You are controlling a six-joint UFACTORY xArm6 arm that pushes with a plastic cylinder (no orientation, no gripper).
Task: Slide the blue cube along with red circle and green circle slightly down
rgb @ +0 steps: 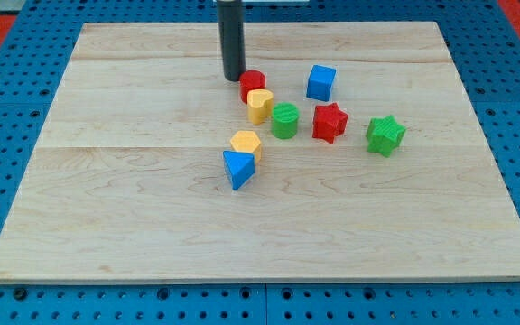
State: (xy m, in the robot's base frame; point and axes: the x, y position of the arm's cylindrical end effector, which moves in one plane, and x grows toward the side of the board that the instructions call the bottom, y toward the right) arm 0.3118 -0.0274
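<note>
On the wooden desk (pixel 134 226), the rod's tip (pixel 234 78), which has no jaws to open or close, touches the red circle (pixel 253 84) from the view's upper left, with the blue cube (pixel 321 82) and green circle (pixel 285 120) apart, so the downward slide seems barely begun.

Looks like a lab bench to me. Wood board (pixel 152 226) sits on blue pegboard (pixel 7 99) w/ hole grid.
</note>
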